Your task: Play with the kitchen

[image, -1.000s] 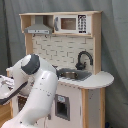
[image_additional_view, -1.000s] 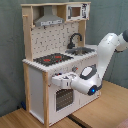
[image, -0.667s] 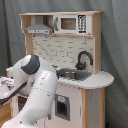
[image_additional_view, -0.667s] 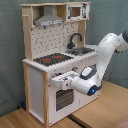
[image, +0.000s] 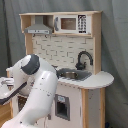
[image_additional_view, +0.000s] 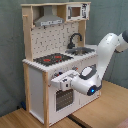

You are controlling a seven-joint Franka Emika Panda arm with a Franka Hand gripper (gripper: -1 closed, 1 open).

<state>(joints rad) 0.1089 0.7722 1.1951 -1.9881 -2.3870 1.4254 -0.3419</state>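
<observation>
One arm only, so we reach with its gripper [image_additional_view: 56, 82], fingers unreadable to us, pressed up against the kitchen [image_additional_view: 47, 47] front; the oven door [image_additional_view: 62, 97] lies just below it, stovetop [image_additional_view: 52, 59] above.

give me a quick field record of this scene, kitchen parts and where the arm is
main object: toy play kitchen, white and light wood
stovetop: black with red burners
sink: grey basin beside the stovetop
faucet: black, curved, behind the sink
top shelf: range hood and toy microwave
back wall: white tile pattern
arm: white Franka arm reaching to the kitchen front
end effector: just above the oven door, finger state unclear
floor surface: wooden
</observation>
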